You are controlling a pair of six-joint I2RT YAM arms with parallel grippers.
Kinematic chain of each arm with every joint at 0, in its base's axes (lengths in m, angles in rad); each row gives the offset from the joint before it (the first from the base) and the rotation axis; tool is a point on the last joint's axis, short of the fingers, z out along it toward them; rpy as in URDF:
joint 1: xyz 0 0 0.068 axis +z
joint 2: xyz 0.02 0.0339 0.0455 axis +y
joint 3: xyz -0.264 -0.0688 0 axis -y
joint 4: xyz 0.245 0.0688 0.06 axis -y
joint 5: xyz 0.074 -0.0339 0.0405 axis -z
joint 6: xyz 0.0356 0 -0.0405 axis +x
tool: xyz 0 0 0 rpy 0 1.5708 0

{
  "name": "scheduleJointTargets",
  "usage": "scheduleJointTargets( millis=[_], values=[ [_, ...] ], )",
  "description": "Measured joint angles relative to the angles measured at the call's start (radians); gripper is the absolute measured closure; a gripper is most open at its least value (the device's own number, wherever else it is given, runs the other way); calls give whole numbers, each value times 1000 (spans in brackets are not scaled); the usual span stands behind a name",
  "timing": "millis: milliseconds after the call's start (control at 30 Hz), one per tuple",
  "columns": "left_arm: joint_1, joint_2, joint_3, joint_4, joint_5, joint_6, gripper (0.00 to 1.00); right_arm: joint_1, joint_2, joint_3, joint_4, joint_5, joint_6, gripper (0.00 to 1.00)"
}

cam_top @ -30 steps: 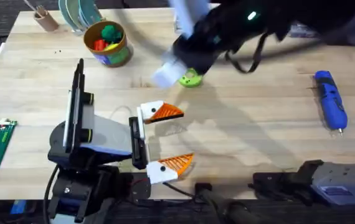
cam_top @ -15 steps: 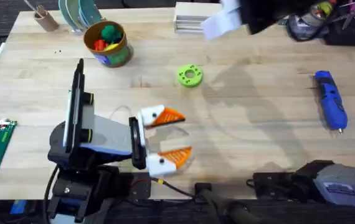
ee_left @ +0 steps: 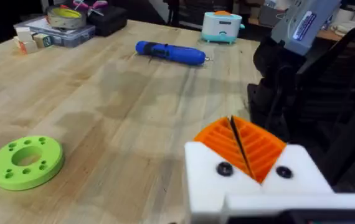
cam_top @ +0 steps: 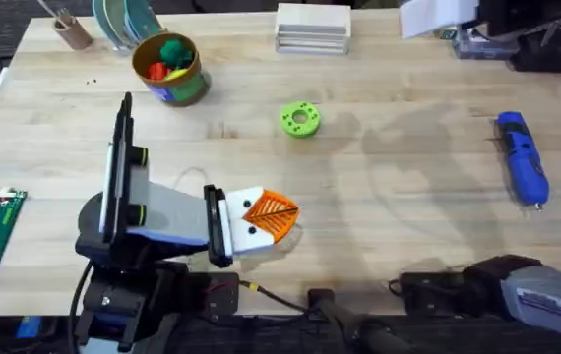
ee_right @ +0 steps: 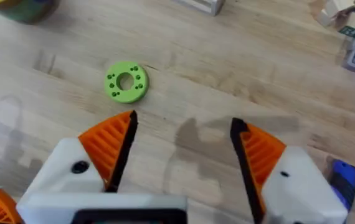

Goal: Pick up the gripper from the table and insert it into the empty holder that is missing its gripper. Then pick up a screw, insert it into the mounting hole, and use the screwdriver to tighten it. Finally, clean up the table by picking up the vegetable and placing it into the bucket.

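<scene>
Jaws pressed together on the left gripper [cam_top: 261,218], its two orange ribbed tips meeting along a single seam with nothing between them, low over the table [cam_top: 379,197] in front of the left arm's base. Its own wrist camera shows the same closed pair [ee_left: 243,155] from behind, two dark screw heads set in the white mounts.

Jaws wide apart on the right gripper [ee_right: 180,152], as its wrist camera shows: two orange wedges on white mounts held above bare wood, gripping nothing. From overhead that arm appears as a white block cut off at the far right edge.

A green disc [cam_top: 300,119] ringed with small holes lies near the table's middle, well apart from both grippers; it shows in all three views. The screwdriver [cam_top: 523,157] rests on its side toward the right edge. The bucket [cam_top: 169,69] stands at the far left with green and red pieces inside, and the overhead camera alone takes it in clearly. A stack of pale blocks [cam_top: 312,28] sits at the far edge.

No loose orange tip or bare holder can be made out on the table.
</scene>
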Motion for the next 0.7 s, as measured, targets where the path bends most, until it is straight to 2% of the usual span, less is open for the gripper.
scheduleJointTargets(
  millis=[133, 333, 433, 567, 700],
  values=[
    [0, 0, 0, 0, 0, 0, 994, -22, -8, 0, -40, 6, -1, 32],
    [0, 0, 0, 1, -24, 0, 994, -90, -6, 0, -124, 119, 20, 33],
    [0, 0, 0, 4, -40, 0, 994, -179, -6, 0, -166, 160, 30, 33],
    [0, 0, 0, 5, -50, 0, 994, -347, -6, -1, -258, 193, 20, 33],
    [0, 0, 0, 6, -52, 0, 994, -526, -6, -1, -256, 152, -43, 31]
  ],
)
